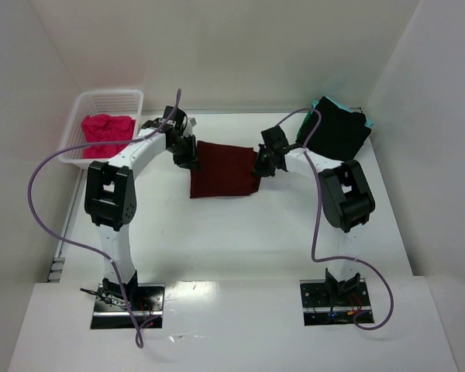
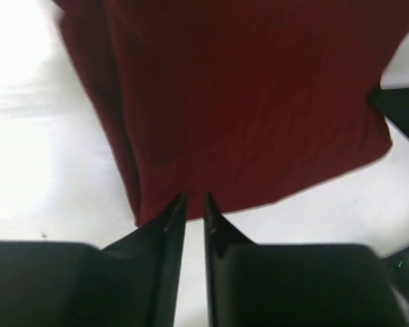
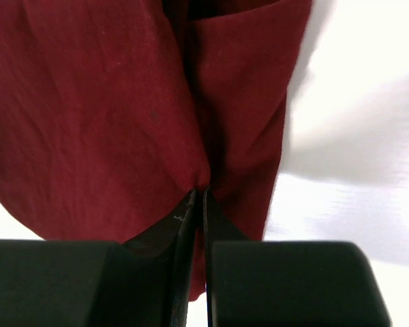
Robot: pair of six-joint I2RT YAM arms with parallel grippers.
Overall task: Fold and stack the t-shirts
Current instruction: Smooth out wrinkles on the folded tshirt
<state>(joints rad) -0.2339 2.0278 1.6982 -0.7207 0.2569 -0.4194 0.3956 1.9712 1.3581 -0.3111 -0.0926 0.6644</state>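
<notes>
Right pincer [image 3: 198,194] clamps puckered maroon t-shirt [image 3: 88,102]; left pincer [image 2: 192,201] closes above the opposite edge, cloth lying flat between them across the tabletop [image 1: 240,232] for folding.

Your left arm [image 1: 112,194] rises from the lower left of the top view and bends in toward centre. Your right arm [image 1: 345,194] mirrors it from the lower right. Your right gripper [image 3: 199,194] is clamped on the maroon t-shirt [image 3: 88,102], puckering it. Your left gripper [image 2: 192,201] has its fingers nearly together, above that shirt's edge.
</notes>
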